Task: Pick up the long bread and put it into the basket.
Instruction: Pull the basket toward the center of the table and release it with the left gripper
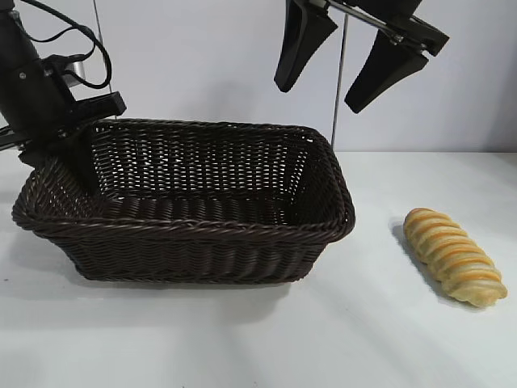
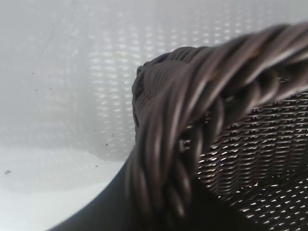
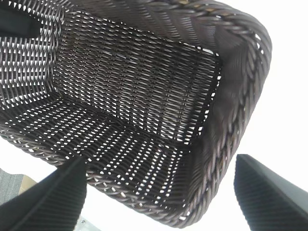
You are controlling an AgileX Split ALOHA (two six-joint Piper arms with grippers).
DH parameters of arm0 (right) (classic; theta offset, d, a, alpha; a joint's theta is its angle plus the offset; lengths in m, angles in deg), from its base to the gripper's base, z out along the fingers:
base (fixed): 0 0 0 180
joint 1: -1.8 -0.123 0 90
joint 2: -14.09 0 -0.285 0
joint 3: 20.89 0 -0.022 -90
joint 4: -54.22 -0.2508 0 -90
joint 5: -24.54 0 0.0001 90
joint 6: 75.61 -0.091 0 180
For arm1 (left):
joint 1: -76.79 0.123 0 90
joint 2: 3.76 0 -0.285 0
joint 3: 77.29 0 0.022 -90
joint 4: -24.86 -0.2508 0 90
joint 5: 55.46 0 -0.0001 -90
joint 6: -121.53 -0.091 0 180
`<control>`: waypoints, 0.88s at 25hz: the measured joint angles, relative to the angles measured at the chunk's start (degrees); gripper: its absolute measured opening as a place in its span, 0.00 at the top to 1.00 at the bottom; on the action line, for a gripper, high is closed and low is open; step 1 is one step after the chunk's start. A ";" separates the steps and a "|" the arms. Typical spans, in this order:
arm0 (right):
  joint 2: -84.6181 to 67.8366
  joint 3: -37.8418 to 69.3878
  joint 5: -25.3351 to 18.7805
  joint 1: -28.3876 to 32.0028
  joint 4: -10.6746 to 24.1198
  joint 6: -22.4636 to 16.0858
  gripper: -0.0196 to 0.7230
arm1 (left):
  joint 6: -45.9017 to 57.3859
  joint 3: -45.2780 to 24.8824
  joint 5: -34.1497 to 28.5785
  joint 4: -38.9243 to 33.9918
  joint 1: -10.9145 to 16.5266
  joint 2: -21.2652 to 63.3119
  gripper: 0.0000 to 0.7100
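The long bread (image 1: 456,257), golden-tan with orange-brown ridges, lies on the white table to the right of the basket (image 1: 186,234), apart from it. The basket is dark woven wicker with a braided rim (image 2: 192,86) and holds nothing. My left gripper (image 1: 63,152) is shut on the rim at the basket's far left corner, and the braid fills the left wrist view. My right gripper (image 1: 319,95) hangs high above the basket's right end, open and empty. In its wrist view the fingers (image 3: 53,197) frame a corner of the basket (image 3: 144,96). The bread is out of that view.
A white wall stands behind the table. A thin upright pole (image 1: 339,81) rises behind the basket's right end. Bare white tabletop (image 1: 242,339) runs along the front and around the bread.
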 joint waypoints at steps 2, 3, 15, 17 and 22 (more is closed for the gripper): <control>0.00 0.00 0.00 0.00 0.00 0.00 0.16 | -0.05 0.13 0.04 0.06 0.00 -0.33 0.86; 0.00 0.00 0.00 0.00 0.00 0.00 0.16 | -0.05 0.28 -0.01 0.06 0.00 -0.77 0.86; 0.00 0.00 0.07 0.00 0.00 0.00 0.16 | -1.25 0.36 1.46 0.44 0.00 -5.80 0.86; 0.00 0.00 0.13 0.00 0.00 0.00 0.16 | -1.38 0.36 1.53 0.48 0.00 -5.80 0.86; 0.00 0.00 0.16 0.00 0.00 0.00 0.16 | -1.50 0.36 1.57 0.48 0.00 -5.86 0.82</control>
